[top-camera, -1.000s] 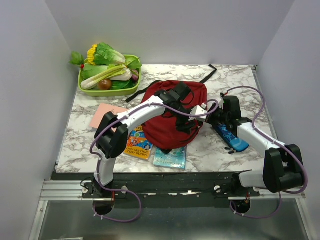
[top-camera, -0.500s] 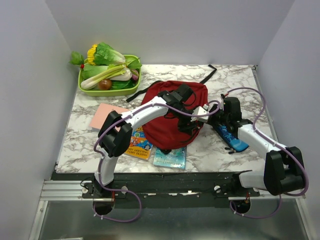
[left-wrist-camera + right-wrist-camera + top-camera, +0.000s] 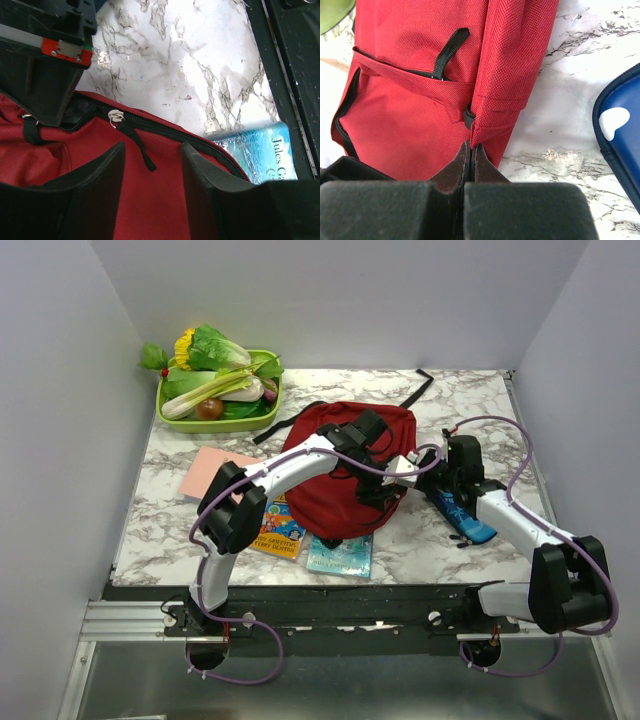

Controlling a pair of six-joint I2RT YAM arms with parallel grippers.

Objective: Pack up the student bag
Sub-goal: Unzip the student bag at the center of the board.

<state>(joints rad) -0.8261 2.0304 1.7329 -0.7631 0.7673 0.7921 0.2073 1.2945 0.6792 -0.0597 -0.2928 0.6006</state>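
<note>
**A:** What is sitting closest to the left hand [image 3: 152, 147]?

**B:** Its fingers are standing about half apart and gripping nothing. They are straddling the black pull strap [image 3: 137, 145] of a zip on the student bag [image 3: 55, 160], which is lying on the worktop [image 3: 200, 55] directly beneath that hand. The slider [image 3: 115, 116] is sitting just past the fingertips.

**A:** What is worrying you?

**B:** If they close there, I reckon they are going to bunch red cloth in with the strap and jam the slider. A slanted tug could drag the soft bag along instead of opening it.

**A:** Is the right hand [image 3: 470, 148] helping?

**B:** It is pressing fully closed, with its tips against the bag's side seam by a small black tab [image 3: 469, 119]. I cannot tell whether any cloth is caught between them. If none is, nothing is anchoring the bag.

**A:** And the poses?

**B:** The left arm is reaching out over the bag with its hand pointing down. The right is coming in low against the bag's side.

**A:** What is lying farther out?

**B:** A turquoise book [image 3: 260, 150] is peeking from under the bag beyond the left fingers. A blue pencil case [image 3: 620, 130] is lying to the right hand's right. Far beyond both hands a green tray [image 3: 218, 426] of vegetables is sitting.
</note>
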